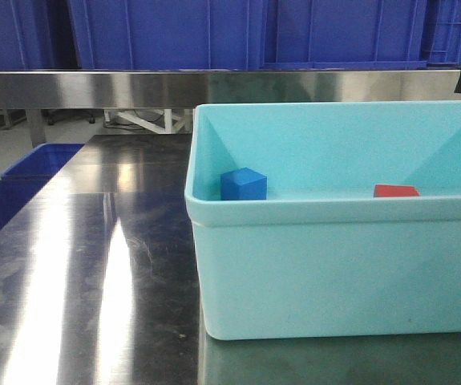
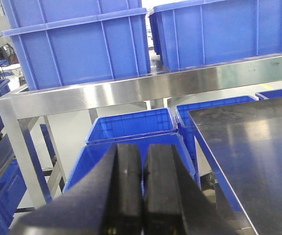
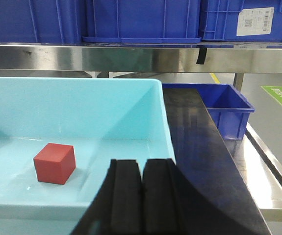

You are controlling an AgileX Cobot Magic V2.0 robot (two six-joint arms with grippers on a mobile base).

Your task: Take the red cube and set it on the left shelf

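The red cube lies on the floor of the turquoise tub, toward its right side; in the front view only the red cube's top peeks over the tub's front wall. My right gripper is shut and empty, just outside the tub's near right corner, to the right of the cube. My left gripper is shut and empty, hanging off the table's left edge over blue bins. The steel shelf runs along the back.
A blue cube sits in the tub's left part. Large blue crates stand on the shelf. Open blue bins sit on the floor left of the steel table, another bin on the right.
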